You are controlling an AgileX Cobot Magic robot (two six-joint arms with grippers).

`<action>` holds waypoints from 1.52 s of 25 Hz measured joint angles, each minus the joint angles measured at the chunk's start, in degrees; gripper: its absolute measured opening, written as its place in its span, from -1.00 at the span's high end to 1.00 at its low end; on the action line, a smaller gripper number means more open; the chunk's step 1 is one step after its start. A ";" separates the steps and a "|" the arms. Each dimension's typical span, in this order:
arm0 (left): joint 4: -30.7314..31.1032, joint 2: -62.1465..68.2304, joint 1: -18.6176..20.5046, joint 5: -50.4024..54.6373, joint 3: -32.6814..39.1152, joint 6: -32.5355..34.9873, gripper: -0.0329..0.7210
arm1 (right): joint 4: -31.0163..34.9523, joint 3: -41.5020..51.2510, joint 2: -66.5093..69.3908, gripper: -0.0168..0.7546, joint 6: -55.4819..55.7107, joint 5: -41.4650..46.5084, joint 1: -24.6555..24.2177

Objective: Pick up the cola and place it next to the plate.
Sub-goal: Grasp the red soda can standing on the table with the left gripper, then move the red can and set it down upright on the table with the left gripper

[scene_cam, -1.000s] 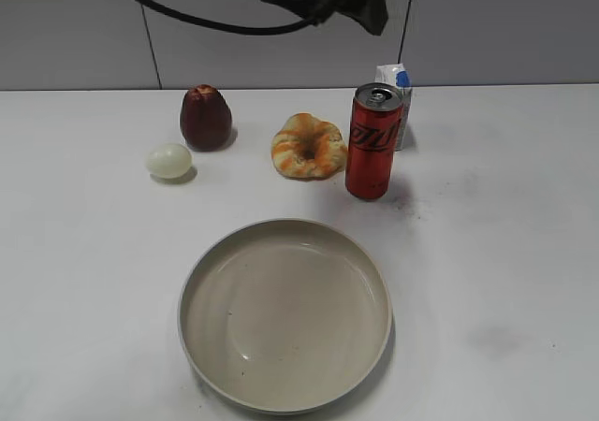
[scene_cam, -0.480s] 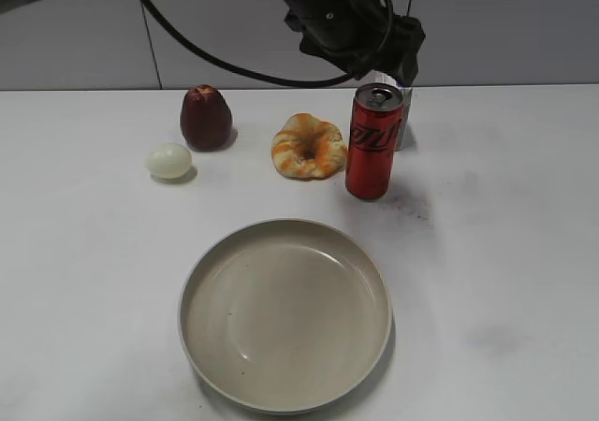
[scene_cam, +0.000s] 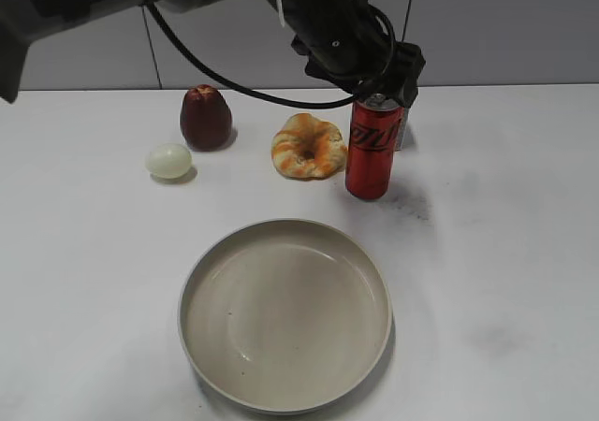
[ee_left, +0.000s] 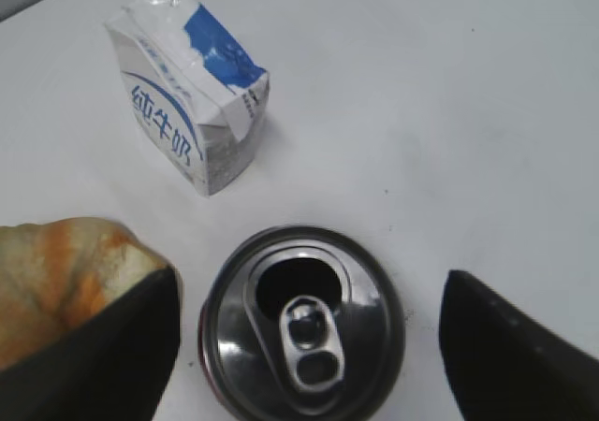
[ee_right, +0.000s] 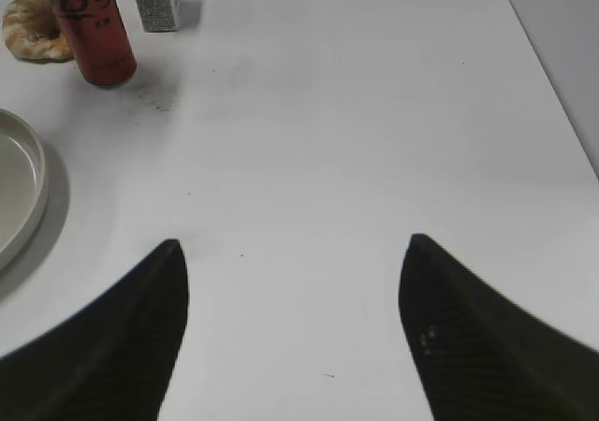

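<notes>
The cola [scene_cam: 374, 148] is a tall red can with a silver pull-tab top, upright behind the plate's right side. The plate [scene_cam: 215, 262] is a large beige dish at the front centre. My left gripper [scene_cam: 386, 89] hangs just above the can, open. In the left wrist view the can's top [ee_left: 304, 326] sits between the two spread fingers [ee_left: 309, 346], which do not touch it. My right gripper [ee_right: 292, 332] is open and empty over bare table, with the cola [ee_right: 92, 28] and the plate's edge [ee_right: 33, 192] far to its left.
A white-and-blue milk carton [ee_left: 187, 103] stands right behind the can. A bread ring [scene_cam: 308, 146] lies to the can's left, then a dark red fruit [scene_cam: 205, 118] and a pale egg [scene_cam: 168, 160]. The wall runs behind the table.
My left arm has come down from the top of the view until its gripper is right above the can. The can and the other things have not moved.
</notes>
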 joint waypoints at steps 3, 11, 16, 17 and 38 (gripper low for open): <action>-0.06 1.24 -0.05 0.06 0.00 0.00 -0.85 | 0.00 0.00 0.00 -0.43 0.00 0.00 0.00; 0.07 2.67 -0.11 -0.61 0.00 0.00 -0.62 | 0.00 0.00 0.00 -0.43 0.00 0.00 0.00; 0.41 2.55 -0.11 -0.61 0.00 0.06 -0.44 | 0.00 0.00 0.00 -0.43 0.00 0.00 0.00; 0.51 2.43 -0.11 -0.40 0.00 0.06 -0.44 | 0.00 0.00 0.00 -0.43 0.00 0.00 0.00; 11.10 -33.49 10.38 18.02 11.83 -1.34 -0.44 | 0.00 0.00 0.00 -0.43 0.00 0.00 0.00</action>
